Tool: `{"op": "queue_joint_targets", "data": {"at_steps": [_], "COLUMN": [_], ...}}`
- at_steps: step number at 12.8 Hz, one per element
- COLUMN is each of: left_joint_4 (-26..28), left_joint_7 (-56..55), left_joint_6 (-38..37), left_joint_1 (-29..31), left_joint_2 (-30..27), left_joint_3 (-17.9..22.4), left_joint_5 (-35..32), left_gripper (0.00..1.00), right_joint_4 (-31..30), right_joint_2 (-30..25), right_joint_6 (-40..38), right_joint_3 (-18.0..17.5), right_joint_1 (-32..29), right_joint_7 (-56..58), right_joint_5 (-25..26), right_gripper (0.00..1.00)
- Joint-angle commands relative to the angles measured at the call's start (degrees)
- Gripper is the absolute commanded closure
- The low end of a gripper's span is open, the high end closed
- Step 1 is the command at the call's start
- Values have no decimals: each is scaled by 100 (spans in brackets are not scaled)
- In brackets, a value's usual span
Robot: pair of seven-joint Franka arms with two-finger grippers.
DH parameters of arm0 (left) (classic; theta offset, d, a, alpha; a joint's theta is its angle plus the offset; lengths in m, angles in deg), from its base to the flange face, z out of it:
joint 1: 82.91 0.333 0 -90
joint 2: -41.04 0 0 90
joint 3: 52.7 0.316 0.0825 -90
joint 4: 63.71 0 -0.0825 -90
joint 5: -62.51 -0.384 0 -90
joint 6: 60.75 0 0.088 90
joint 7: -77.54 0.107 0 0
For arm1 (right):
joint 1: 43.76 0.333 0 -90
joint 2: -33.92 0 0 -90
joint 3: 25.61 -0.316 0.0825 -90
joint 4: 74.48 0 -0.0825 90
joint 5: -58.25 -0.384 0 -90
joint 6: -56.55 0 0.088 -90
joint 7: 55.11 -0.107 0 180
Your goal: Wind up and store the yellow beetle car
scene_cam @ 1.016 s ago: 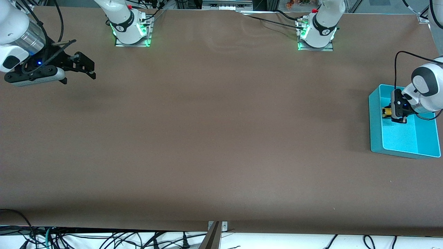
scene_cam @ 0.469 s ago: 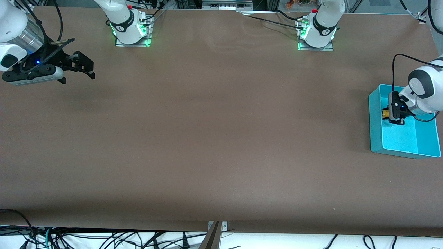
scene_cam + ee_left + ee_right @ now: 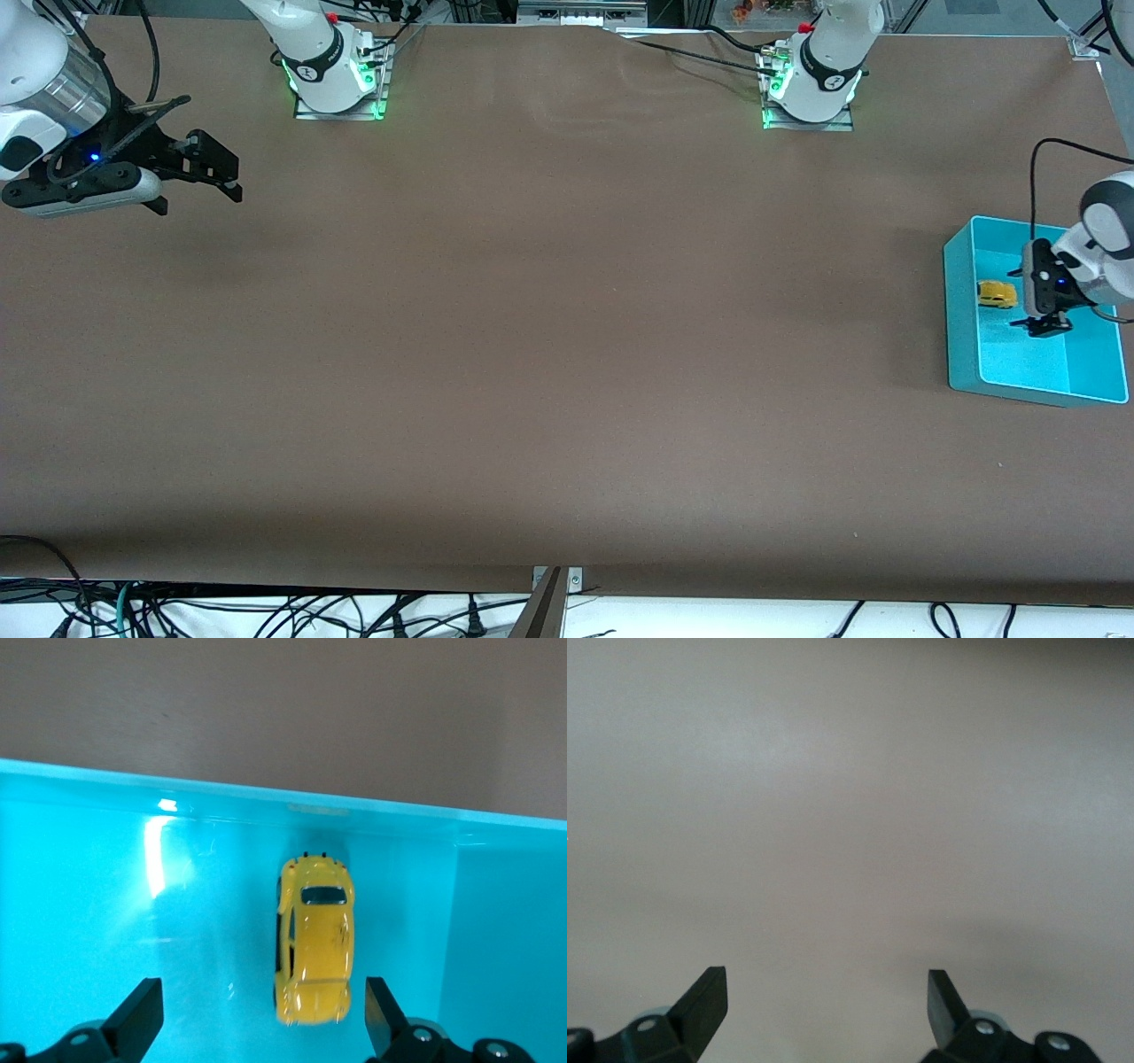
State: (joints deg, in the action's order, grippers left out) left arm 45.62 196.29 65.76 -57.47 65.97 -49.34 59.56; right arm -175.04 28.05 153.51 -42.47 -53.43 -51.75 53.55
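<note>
The yellow beetle car (image 3: pixel 997 293) lies free on the floor of a turquoise bin (image 3: pixel 960 319), close to the bin wall that faces the middle of the table. My left gripper (image 3: pixel 1044 324) hangs open over the bin, beside the car and not touching it. In the left wrist view the yellow beetle car (image 3: pixel 314 941) sits on its wheels a little ahead of my left gripper (image 3: pixel 261 999), nearer one finger, with the bin wall (image 3: pixel 177 790) past it. My right gripper (image 3: pixel 197 184) waits open over bare table at the right arm's end; in the right wrist view the right gripper (image 3: pixel 827 989) holds nothing.
The brown table (image 3: pixel 567 354) spreads wide between the two arms. The bin stands at the left arm's end of the table. Both arm bases (image 3: pixel 337 75) stand along the edge farthest from the front camera.
The left gripper has opened and let go of the car, then drawn back from it within the bin. The car now lies alone on the bin floor. The right arm has hardly moved.
</note>
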Motion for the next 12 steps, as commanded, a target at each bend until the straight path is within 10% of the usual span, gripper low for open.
{"op": "queue_joint_targets", "data": {"at_steps": [1,12], "left_joint_4": [-351,-1167], "left_joint_7": [-490,-5286], "left_joint_6": [-774,-3097], "left_joint_1": [-3,-1548], "left_joint_2": [-383,-1720], "left_joint_3": [-134,-600], "left_joint_5": [146,1025], "left_gripper": [0,0], "right_joint_4": [168,168], "right_joint_2": [33,33], "right_joint_6": [-89,-212], "right_joint_3": [-27,-36], "right_joint_1": [-9,0], "right_joint_7": [6,6], "right_joint_5": [92,100], "right_gripper": [0,0]}}
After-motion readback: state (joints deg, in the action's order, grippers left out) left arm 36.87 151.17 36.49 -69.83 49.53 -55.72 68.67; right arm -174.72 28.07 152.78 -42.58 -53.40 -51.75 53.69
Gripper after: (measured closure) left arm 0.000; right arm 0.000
